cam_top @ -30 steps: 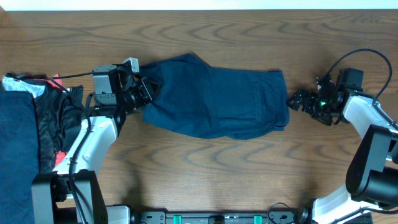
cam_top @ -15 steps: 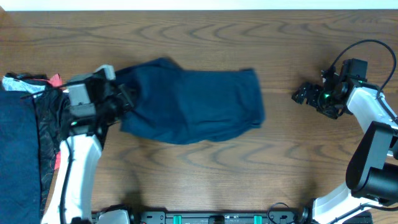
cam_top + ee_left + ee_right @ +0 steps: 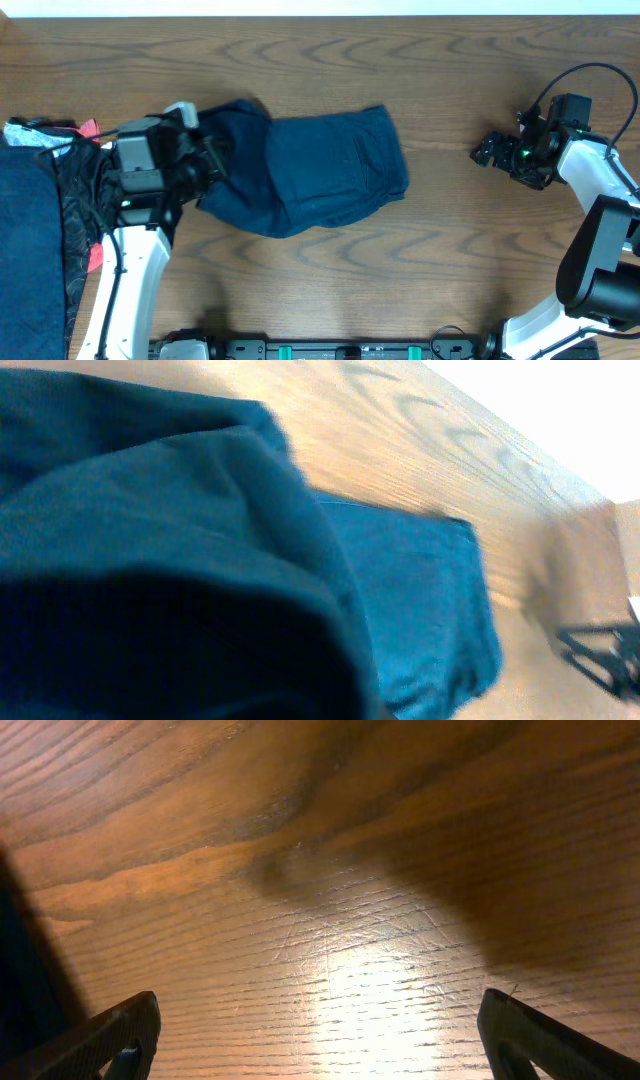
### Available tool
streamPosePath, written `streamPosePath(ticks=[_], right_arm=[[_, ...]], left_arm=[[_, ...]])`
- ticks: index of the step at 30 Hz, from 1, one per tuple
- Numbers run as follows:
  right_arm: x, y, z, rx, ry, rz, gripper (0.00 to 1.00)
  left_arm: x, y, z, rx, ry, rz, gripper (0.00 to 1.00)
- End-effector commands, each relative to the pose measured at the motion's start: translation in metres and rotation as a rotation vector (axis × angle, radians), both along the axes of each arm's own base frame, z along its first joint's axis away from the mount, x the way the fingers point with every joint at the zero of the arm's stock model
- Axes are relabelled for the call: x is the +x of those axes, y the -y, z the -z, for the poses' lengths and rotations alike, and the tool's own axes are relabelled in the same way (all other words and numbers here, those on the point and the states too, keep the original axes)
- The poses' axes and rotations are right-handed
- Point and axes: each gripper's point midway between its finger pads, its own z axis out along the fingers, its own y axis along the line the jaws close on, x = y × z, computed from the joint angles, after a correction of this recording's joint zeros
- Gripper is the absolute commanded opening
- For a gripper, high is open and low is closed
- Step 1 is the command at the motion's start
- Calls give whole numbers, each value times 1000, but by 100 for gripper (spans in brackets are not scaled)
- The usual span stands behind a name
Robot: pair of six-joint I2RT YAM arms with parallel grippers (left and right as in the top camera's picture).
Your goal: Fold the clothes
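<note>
Left gripper (image 3: 212,160) is seen clamped tight on the bunched left end of the navy garment (image 3: 320,172), left of centre in the overhead view. The fingertips are buried in the fabric there, so the exact point of the grip cannot be made out. From that end the garment is spread to the right across the table (image 3: 450,285), with a raised fold at its upper left and its right edge lying flat near the middle of the frame. In the left wrist view the garment (image 3: 150,570) fills most of the picture, heaped close to the lens. A flatter part is laid out beyond it on the wood of the table (image 3: 420,450).

At the far right of the overhead view the right gripper (image 3: 487,152) is held with its jaws spread wide and nothing between them, well apart from the garment. In the right wrist view its two dark fingers (image 3: 115,1035) are seen only at the lower corners, with bare table (image 3: 350,920) between them.

A pile of clothes (image 3: 30,240) is stacked at the left edge of the overhead view. It shows navy cloth at the far left, a black mesh-like piece beside it and bits of red trim.
</note>
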Motion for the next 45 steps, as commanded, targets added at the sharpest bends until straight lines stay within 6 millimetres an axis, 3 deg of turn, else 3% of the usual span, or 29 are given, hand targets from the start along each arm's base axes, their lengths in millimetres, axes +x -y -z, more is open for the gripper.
streamPosePath(ticks=[1, 6, 10, 13, 20, 26, 32, 39, 45], right_arm=[[5, 5, -2, -9, 12, 0, 99], [5, 5, -2, -8, 12, 0, 99], [4, 5, -2, -7, 8, 0, 99], [3, 4, -1, -6, 5, 0, 99], [0, 4, -1, -1, -8, 6, 99], [0, 4, -1, 0, -12, 7, 99], [-2, 3, 0, 2, -16, 6, 99], [-4, 3, 1, 5, -27, 7, 99], [-5, 2, 1, 5, -30, 7, 99]], left_arm=[[8, 33, -44, -4, 116, 97, 6], [15, 60, -77, 13, 207, 122, 6], [21, 78, -83, -4, 240, 122, 6], [28, 98, -77, -25, 240, 157, 6], [46, 150, -42, -85, 196, 226, 6], [50, 183, -39, -132, 229, 270, 6], [48, 203, -42, -127, 272, 284, 7], [36, 239, -14, -71, 245, 305, 8], [30, 266, -4, -101, 251, 341, 9]])
